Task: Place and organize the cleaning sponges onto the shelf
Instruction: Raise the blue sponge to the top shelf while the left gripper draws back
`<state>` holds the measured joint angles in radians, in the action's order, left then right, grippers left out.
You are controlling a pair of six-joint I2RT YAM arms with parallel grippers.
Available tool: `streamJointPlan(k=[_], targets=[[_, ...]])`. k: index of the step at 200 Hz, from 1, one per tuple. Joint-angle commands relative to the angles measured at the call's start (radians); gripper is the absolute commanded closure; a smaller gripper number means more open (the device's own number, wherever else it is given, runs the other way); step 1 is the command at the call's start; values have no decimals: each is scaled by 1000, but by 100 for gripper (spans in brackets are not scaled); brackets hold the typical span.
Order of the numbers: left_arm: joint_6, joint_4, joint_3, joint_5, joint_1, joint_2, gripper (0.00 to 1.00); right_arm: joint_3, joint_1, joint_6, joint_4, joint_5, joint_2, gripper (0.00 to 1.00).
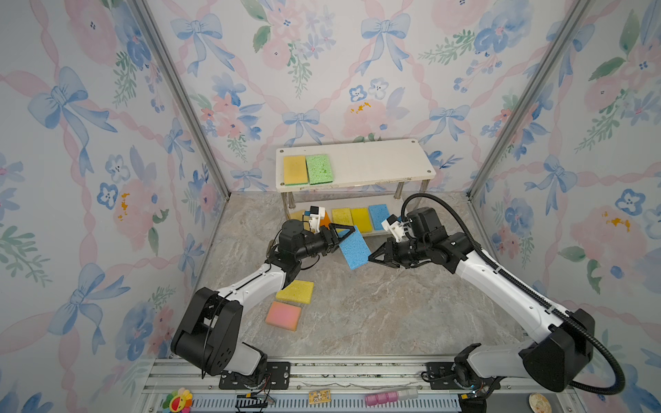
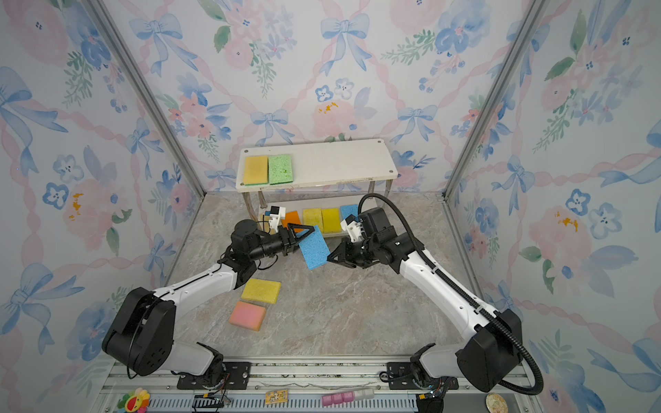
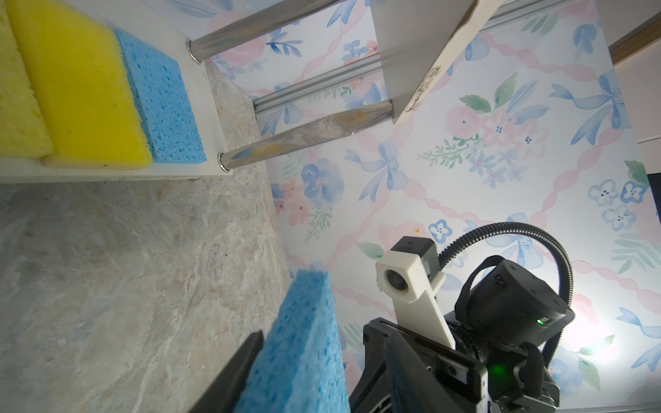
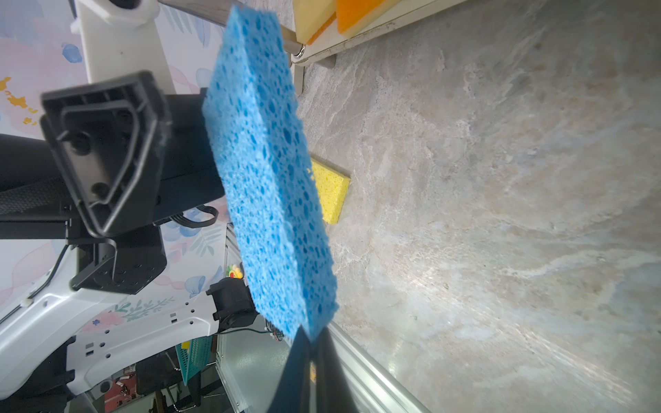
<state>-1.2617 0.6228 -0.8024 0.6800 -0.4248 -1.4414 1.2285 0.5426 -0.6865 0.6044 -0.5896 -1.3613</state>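
Right gripper [image 1: 372, 258] pinches near-right corner of held blue sponge [image 1: 354, 248], mid-air before shelf [image 1: 375, 161]; left gripper [image 1: 345, 234] jaws spread astride sponge's left edge.

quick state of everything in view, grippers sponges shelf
held blue sponge, airborne, tilted, gripped at one corner
right gripper, shut on the held blue sponge
left gripper, open, jaws either side of that sponge
yellow sponge, flat on the table, unshelved
pink sponge, flat on the table, unshelved
shelf, upright, tan-yellow sponge and green sponge on top, more on lower tier
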Motion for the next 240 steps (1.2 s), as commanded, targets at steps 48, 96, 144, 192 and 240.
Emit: streamJointPlan(k=[48, 96, 144, 192, 240], targets=[[203, -504, -61, -110, 81, 166, 2, -2, -18, 23, 132, 186, 132, 95], [282, -769, 22, -262, 30, 267, 2, 62, 44, -55, 283, 330, 255, 95], [349, -808, 29, -311, 11, 283, 2, 94, 103, -76, 249, 347, 297, 95], [309, -807, 64, -343, 166, 317, 2, 269, 12, 88, 274, 91, 199, 95], [332, -805, 40, -347, 188, 323, 2, 416, -105, 84, 257, -52, 127, 95]])
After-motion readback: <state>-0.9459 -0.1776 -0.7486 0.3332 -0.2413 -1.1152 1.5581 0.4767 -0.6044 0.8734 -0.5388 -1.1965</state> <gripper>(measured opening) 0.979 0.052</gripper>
